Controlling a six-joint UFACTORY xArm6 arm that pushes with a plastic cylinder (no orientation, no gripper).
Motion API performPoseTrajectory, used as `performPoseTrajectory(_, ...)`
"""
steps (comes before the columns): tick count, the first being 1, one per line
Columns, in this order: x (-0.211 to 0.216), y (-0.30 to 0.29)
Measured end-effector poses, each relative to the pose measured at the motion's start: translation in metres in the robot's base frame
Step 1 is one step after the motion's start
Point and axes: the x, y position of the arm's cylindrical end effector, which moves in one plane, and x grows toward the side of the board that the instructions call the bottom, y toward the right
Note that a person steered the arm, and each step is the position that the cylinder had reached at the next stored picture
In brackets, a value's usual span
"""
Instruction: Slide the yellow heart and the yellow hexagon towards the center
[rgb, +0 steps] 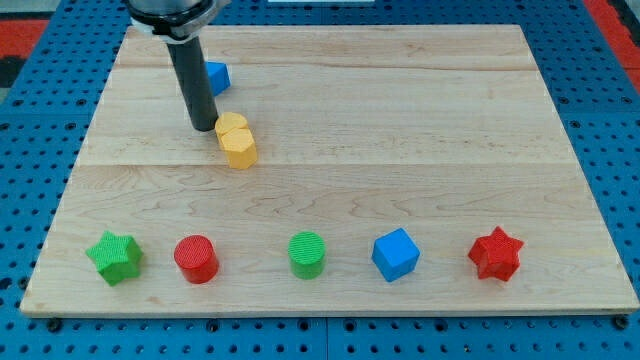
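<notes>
Green star (114, 256) lies nearest; my tip (204, 128), no pincer showing, touches yellow heart (230, 124) beside yellow hexagon (239, 148)

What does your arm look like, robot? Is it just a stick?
Pretty much! It ends in a straight, dark, round rod, smooth and slightly shiny. My tip is its flat lower end. Up top it joins a wider black collar with a pale rim. No cables or markings show.

Pale wood board (400, 120), plank seams running left-right; blue pegboard (610, 120) surrounds all four edges; red patches beyond top-left (20, 30) and top-right corners; light even, shadows soft.
</notes>
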Motion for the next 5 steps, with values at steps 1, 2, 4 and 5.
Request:
performPoseTrajectory(1,0.015,0.018)
performPoseTrajectory(2,0.053,0.086)
performPoseTrajectory(4,0.063,0.095)
performPoseTrajectory(5,0.063,0.095)
